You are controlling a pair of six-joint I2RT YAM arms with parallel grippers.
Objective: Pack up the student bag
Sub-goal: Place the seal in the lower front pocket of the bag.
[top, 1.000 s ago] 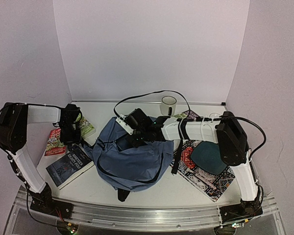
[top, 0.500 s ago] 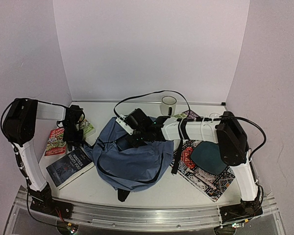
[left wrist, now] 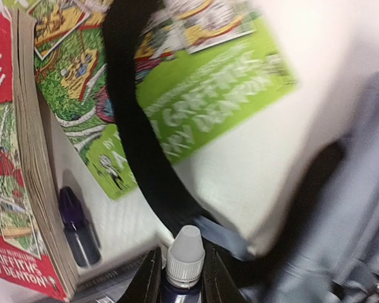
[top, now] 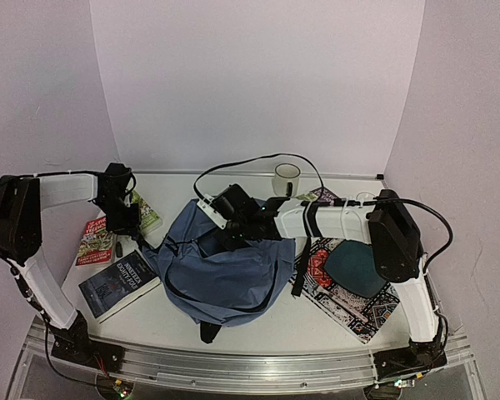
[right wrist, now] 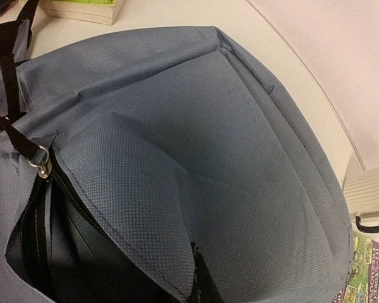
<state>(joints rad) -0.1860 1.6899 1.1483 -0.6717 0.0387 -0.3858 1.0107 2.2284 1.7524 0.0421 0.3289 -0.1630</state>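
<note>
While the bag (top: 225, 279) lies in the middle of the table (top: 171, 321) with its mouth open, packing looks barely begun. A red book (top: 92, 240), a green book (top: 147, 217) and a dark book (top: 117, 285) rest on the table to its left, and a cup (top: 287, 177) stands behind it. Whether anything is inside yet I cannot tell, as only dark lining shows.

The left gripper (left wrist: 183, 268), beside the red book, is clamped on a small bottle (left wrist: 185, 249) with a pale cap. A second bottle (left wrist: 76, 228) lies by the red book. The right gripper (top: 232, 227) is closed at the bag's rim, apparently pinching the fabric to hold the mouth up.

The bag is slate-blue, soft, slumped and creased. It has a dark zipper line, and what looks like a black strap (left wrist: 136, 126) trails across the green book.
</note>
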